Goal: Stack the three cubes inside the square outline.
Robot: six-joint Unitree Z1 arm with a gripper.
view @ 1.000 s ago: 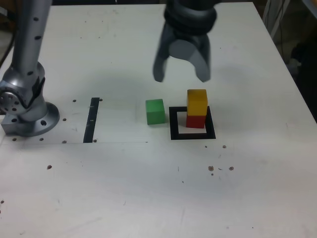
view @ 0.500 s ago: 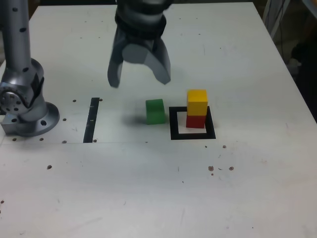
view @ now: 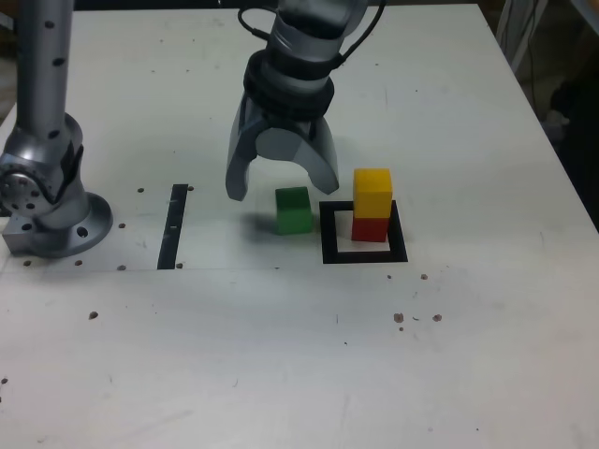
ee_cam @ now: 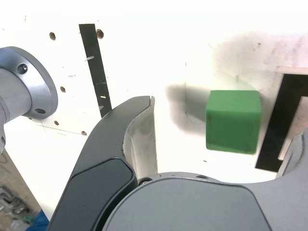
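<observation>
Presently yellow cube (view: pixel 372 192) sits on red cube (view: pixel 371 228) inside the square outline (view: pixel 328 234); green cube (view: pixel 294 210) remains on the worktop (view: pixel 281 355), beneath the wide-open, empty claw (view: pixel 282 185).

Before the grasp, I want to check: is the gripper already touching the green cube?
Apart. In the wrist view, white table shows between the green cube and the open gripper's finger.

One cube (view: pixel 372 192) sits on another (view: pixel 371 228) inside the outline (view: pixel 329 234). A third cube (view: pixel 294 210) lies just beside it on the exterior view's left; farther left, a strip (view: pixel 172 225).
</observation>
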